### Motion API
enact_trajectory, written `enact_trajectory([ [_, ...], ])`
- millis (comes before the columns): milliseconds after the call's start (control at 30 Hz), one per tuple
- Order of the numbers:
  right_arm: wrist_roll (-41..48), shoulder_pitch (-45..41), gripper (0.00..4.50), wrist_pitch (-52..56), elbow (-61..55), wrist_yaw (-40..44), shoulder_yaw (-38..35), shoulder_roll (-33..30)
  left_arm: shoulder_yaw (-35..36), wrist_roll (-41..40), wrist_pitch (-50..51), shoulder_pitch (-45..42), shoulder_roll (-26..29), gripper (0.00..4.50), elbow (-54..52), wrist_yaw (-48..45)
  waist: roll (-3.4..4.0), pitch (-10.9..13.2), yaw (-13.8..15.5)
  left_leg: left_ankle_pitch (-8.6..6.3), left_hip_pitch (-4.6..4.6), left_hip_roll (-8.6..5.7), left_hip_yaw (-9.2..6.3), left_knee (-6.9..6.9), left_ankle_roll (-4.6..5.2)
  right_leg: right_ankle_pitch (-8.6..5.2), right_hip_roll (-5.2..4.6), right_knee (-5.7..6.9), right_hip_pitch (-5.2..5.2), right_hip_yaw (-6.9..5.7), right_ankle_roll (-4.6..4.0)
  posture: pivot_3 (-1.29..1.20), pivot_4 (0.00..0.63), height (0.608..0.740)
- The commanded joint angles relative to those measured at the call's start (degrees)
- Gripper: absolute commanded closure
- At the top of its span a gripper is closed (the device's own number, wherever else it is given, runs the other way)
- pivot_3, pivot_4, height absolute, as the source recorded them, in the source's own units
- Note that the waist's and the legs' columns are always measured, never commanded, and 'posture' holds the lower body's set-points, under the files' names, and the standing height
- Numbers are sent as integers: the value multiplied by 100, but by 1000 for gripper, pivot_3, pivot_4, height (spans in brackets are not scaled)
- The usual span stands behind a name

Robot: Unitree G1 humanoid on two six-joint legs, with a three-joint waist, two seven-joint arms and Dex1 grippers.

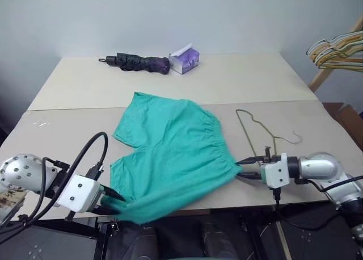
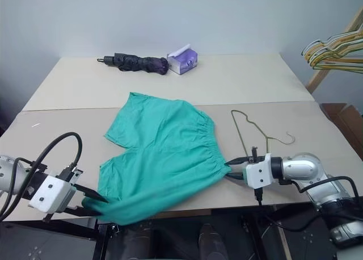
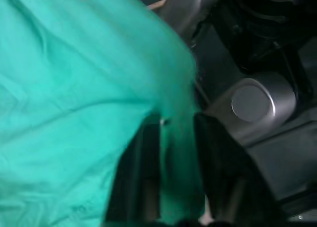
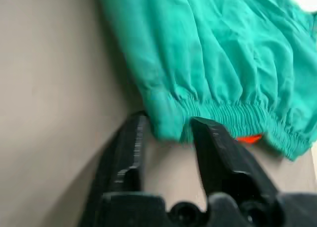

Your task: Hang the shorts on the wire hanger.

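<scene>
Shorts [image 1: 170, 155] of teal-green cloth with a gathered elastic waistband are lying spread across the near half of the beige table [image 1: 74, 84], one corner spilling over the front edge. We are seeing the left pincer [image 1: 116, 197] at that overhanging corner, its two black fingers [image 3: 141, 177] standing apart with a fold of the green cloth running between them; whether they are pressing it we cannot tell. The right pincer [image 1: 243, 168] is sitting at the waistband's end, its fingers [image 4: 126, 147] spread, the tips just beside the gathered hem and a small orange tag [image 4: 248, 138] showing next to one of them. A thin olive-brown wire hanger [image 1: 258, 129] is lying flat on the table just beside the waistband, hook curving away from the shorts. A dark purple folded umbrella [image 1: 139, 62] and a small purple tissue packet [image 1: 185, 59] are resting at the far edge. Coloured hangers [image 1: 337, 51] are bunching on a wooden rack.
</scene>
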Motion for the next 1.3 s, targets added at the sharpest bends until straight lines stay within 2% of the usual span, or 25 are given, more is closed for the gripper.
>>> enact_trajectory([
  [33,460,246,1532,479,-690,184,-402,-262,368,-73,-98,-205,-6,2016,252,-302,1,1,4,0,0,1,0,-1,0,0,1,0,0,-1,0,9,144,740],
  [167,691,584,65,1016,-1073,252,-802,-475,626,-270,29,-504,-24,705,604,-631,-2,2,13,-1,-7,0,5,0,-1,-1,-2,-6,-6,-1,0,14,141,740],
  [233,957,802,0,1683,-1227,167,-1163,-621,707,-507,411,-957,-83,51,856,-582,-5,5,26,-1,-9,1,5,0,-2,-1,-1,-6,-8,-2,0,13,141,740],
  [300,1216,993,0,2355,-1382,60,-1520,-719,739,-760,901,-1393,-172,18,986,-443,-4,6,59,-1,-12,1,4,1,-2,-1,-1,-4,-12,-4,1,8,141,740],
  [433,1511,1162,0,4184,-1919,-705,-2138,-691,668,-1388,2158,-2188,-592,18,824,139,-6,7,59,-2,-18,0,4,5,-3,0,-1,-5,-13,-4,4,-3,141,740],
  [600,1341,1149,0,6165,-2523,-1584,-2377,-715,480,-1775,3236,-2828,-1276,18,440,891,-10,9,0,-5,-23,1,1,4,-7,1,2,-5,-17,-5,12,-22,141,740],
  [700,1273,1004,0,7819,-2774,-2039,-2180,-861,202,-1943,3797,-3280,-1832,18,250,1345,-13,11,-9,-5,-33,-1,0,7,-6,2,2,-8,-21,-4,15,-56,139,740],
  [867,1153,594,0,9454,-2842,-2486,-1753,-648,-10,-1789,4068,-3439,-2183,18,103,1377,-27,19,-74,-10,-38,-2,-3,11,-3,3,3,-11,-27,-3,19,-68,158,740],
  [1000,853,192,0,9872,-2470,-2835,-1378,-319,-79,-1724,4179,-3587,-2322,18,128,1349,-52,48,-168,-10,-41,-1,-6,11,-3,3,5,-11,-30,-3,18,-89,171,740],
  [1100,794,-110,575,9843,-2022,-2721,-1224,-136,-137,-1678,4224,-3701,-2399,0,203,1276,-51,65,-181,-11,-51,-3,-6,10,-2,3,4,-14,-39,-2,18,-112,176,740],
  [1300,738,-644,2706,9886,-968,-2560,-1192,170,-242,-1594,4308,-3899,-2558,0,316,1100,-76,96,-273,-14,-56,-2,-9,10,4,1,6,-17,-39,-4,21,-157,186,740],
])
